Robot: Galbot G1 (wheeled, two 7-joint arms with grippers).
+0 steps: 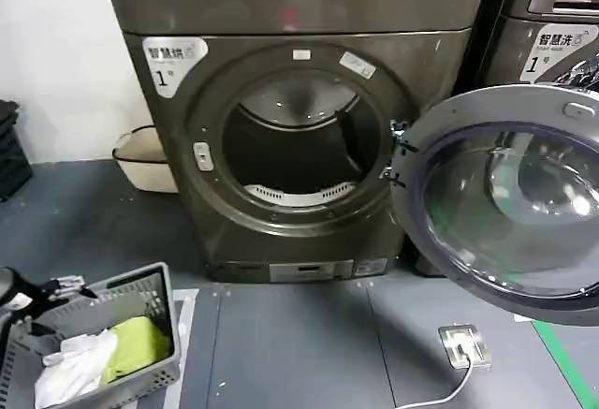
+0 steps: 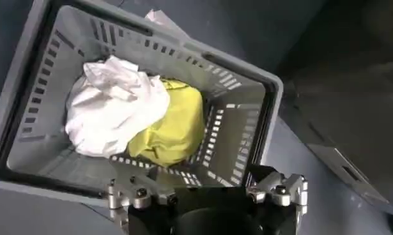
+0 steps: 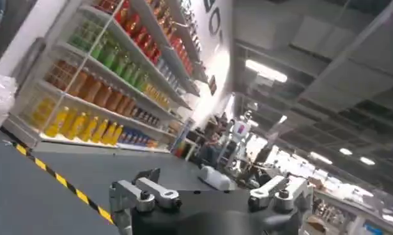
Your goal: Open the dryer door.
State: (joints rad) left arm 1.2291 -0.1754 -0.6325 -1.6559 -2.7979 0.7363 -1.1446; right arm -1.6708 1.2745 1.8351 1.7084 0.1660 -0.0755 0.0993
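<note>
Since the dryer door (image 1: 505, 205) already hangs wide at three o'clock, you need no reach; jaw states: both open.

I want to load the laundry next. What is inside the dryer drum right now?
Through the open dryer door, the dryer drum shows bare metal walls and a white perforated strip at its front lip. No clothes are visible; the drum's lowest front part is hidden.
</note>
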